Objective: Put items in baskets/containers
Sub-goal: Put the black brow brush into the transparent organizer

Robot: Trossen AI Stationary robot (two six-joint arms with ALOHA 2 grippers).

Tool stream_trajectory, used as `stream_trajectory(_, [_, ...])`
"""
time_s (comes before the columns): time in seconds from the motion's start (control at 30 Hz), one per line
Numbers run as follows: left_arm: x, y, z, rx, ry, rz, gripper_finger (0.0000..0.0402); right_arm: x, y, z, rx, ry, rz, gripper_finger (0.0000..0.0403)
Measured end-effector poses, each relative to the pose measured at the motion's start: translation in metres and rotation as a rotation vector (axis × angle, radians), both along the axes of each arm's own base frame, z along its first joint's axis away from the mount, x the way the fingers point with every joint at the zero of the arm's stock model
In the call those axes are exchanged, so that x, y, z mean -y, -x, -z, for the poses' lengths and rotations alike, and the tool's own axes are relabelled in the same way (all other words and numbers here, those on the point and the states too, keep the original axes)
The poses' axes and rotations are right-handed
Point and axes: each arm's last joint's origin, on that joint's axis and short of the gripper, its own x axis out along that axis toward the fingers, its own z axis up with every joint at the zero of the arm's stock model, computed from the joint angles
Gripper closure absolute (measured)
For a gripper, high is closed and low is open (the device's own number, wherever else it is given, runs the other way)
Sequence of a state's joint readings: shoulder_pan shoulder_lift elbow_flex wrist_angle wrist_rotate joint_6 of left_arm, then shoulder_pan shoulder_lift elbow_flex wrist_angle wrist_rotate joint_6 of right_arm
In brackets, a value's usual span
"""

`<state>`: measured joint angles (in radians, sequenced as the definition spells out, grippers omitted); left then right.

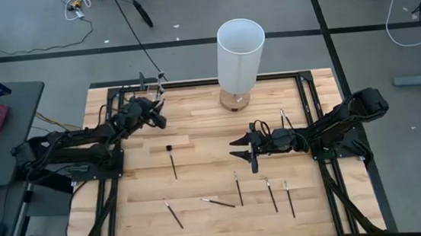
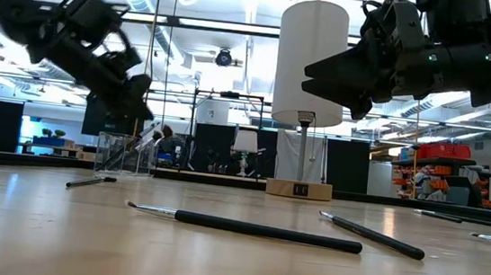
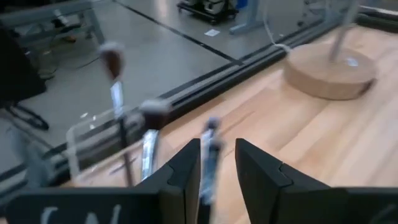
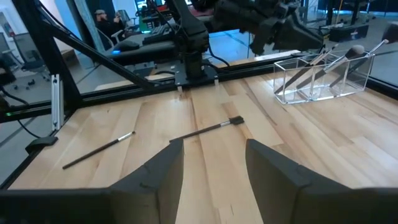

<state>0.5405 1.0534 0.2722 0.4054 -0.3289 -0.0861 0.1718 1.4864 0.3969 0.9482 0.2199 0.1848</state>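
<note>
A clear container (image 1: 151, 85) stands at the table's far left corner and holds several brushes; it also shows in the right wrist view (image 4: 323, 78) and the left wrist view (image 3: 93, 143). My left gripper (image 1: 156, 111) (image 3: 217, 146) hovers just near of it, part open and empty. My right gripper (image 1: 242, 147) (image 4: 208, 155) is open, right of the table's middle and above the wood, pointing left. Loose dark-handled brushes lie flat on the table: one with a dark tuft (image 1: 172, 159) (image 4: 205, 130), and several nearer the near edge (image 1: 238, 188). My left gripper holds nothing between its two fingers. The brushes past the fingertips stand in the container. The fingers slant down toward the far edge, with no brush in them. The gripper is lifted clear of the table, close to the container.
A lamp with a white shade (image 1: 240, 50) stands on a round wooden base (image 1: 233, 99) at the middle of the far edge. Two brushes lie by the right arm. Dark frame rails run along the table's edges. Bare wood lies between the two grippers.
</note>
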Motion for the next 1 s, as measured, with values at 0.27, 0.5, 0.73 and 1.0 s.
stream_trajectory(0.27, [0.025,-0.039,-0.057,-0.156,0.011,0.162,0.0307,0.000,0.000,0.000,-0.001,0.005,0.001,0.0227])
stream_trajectory(0.5, [0.084,-0.059,-0.093,-0.099,0.077,0.382,0.0320,0.004,-0.001,0.000,-0.002,0.011,0.026,0.0227])
stream_trajectory(0.73, [0.144,-0.052,-0.085,-0.118,0.268,0.560,0.0333,0.009,-0.001,0.000,-0.007,0.036,0.041,0.0227])
stream_trajectory(1.0, [0.174,-0.030,-0.050,-0.137,0.743,0.404,0.0346,0.015,-0.002,0.001,-0.012,0.069,0.059,0.0227])
